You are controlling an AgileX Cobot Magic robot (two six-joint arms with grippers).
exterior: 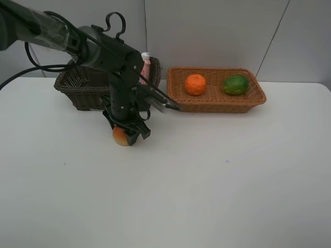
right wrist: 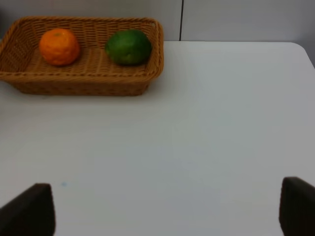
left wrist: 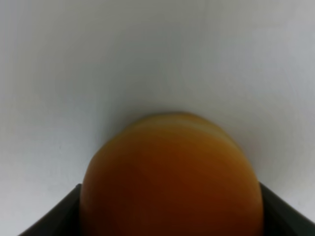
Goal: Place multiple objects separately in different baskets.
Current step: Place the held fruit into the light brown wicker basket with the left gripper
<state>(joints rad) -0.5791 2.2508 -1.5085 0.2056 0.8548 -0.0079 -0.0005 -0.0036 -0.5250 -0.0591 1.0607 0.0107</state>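
Left claw (exterior: pixel 125 133): I see its fingers astride the peach (exterior: pixel 121 136), grip uncertain.
Right claw (right wrist: pixel 167 211): I see it open.
Orange (exterior: pixel 195 84), green fruit (exterior: pixel 236 84): tan basket (exterior: pixel 217 103).

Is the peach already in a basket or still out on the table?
Out. The peach sits on the white table, between the left gripper's fingers, in front of the dark basket.

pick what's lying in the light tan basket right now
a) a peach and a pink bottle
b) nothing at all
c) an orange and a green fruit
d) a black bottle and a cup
c, the light tan basket holds an orange and a green fruit side by side, while the peach sits on the table under the left gripper.
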